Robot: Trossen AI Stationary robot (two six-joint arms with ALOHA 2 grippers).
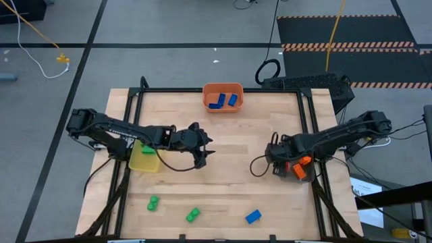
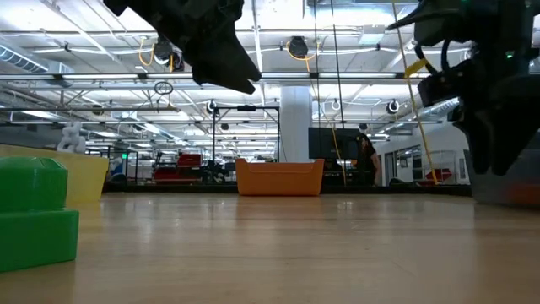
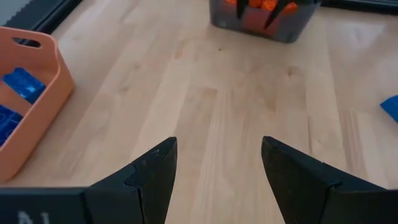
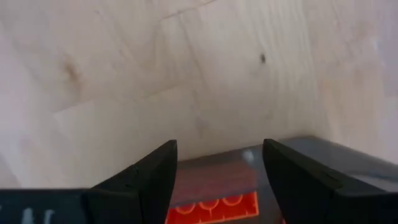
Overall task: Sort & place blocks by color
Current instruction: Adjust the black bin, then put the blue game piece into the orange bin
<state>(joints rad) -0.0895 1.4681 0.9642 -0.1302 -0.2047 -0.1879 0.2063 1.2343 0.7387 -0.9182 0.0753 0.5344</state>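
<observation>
A: High view: my left claw (image 1: 202,150) hangs open and empty over mid tabletop (image 1: 229,175). My right claw (image 1: 280,162), open too, is above the grey bin (image 1: 297,172) with orange blocks (image 1: 302,164).

B: What remains?

A: Two green blocks (image 1: 153,202) (image 1: 193,214) and a blue block (image 1: 253,216) near the front edge. I should take a green, come straight down, close across its sides, then carry it to the yellow bin (image 1: 144,158).

The table (image 1: 223,175) is pale wood with visible grain, smooth and matt. The orange bin (image 1: 223,96) looks like smooth plastic with a soft sheen, as does the yellow bin (image 1: 144,159). The blocks (image 1: 253,216) are studded, glossy plastic. The gripper fingers (image 3: 155,171) are matt black.
</observation>
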